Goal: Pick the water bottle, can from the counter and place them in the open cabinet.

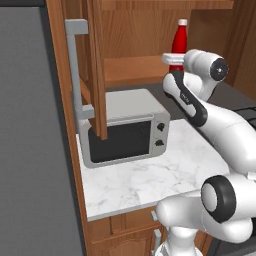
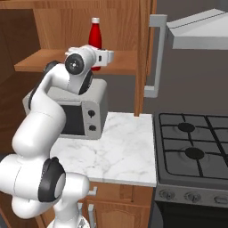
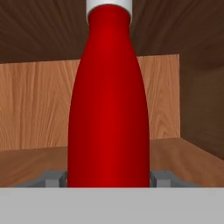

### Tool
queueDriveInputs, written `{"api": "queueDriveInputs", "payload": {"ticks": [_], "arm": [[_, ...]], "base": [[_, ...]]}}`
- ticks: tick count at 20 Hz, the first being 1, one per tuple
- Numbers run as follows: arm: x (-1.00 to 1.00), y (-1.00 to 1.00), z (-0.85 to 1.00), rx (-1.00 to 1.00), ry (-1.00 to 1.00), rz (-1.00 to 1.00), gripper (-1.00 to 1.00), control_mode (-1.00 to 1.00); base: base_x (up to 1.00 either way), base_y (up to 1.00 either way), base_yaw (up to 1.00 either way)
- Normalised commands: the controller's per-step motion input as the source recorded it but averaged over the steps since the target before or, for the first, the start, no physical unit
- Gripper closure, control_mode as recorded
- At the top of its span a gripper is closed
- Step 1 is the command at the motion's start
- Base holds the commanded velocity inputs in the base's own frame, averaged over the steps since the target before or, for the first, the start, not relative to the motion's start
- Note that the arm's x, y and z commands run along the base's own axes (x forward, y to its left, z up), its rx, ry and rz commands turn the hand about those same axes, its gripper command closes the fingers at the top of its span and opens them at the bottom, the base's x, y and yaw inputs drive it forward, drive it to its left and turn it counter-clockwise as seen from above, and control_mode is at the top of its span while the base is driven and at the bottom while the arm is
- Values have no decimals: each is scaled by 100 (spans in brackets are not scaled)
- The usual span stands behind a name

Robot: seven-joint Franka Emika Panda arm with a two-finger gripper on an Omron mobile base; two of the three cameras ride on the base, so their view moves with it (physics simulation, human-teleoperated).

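held upright in the air at the front of the open cabinet (image 1: 135, 67) shelf above the microwave (image 1: 125, 132), the water bottle (image 3: 109, 109) sits pinched low between the gripper (image 3: 109, 178) fingertips, apparently so it stays steady while being set down.

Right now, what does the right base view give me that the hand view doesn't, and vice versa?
Right base view alone: the black gas stove, the grey microwave on white marble beside it, and the cabinet door's long grey bar handle.

Hand view alone: the tool close up, a grey fingertip on either side of the bottle's lower body.

Both: the tall glossy red water bottle with white cap, held upright in the air in front of the wooden shelf of the open brown cabinet.
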Motion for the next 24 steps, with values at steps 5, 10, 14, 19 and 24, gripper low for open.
{"api": "queueDriveInputs", "payload": {"ticks": [5, 10, 14, 19, 24], "arm": [[12, -1, 0, -1, 0, 0, 100, -100], [6, -1, -1, 0, 0, 0, 100, -100], [15, 0, -2, 0, 0, 0, 100, -100], [13, 0, 0, 0, 0, 0, 100, -100], [14, 0, -1, -1, 0, 0, 100, -100]], "base": [[0, 0, 0], [0, 0, 0], [0, 0, 0], [0, 0, 0], [0, 0, 0]]}}
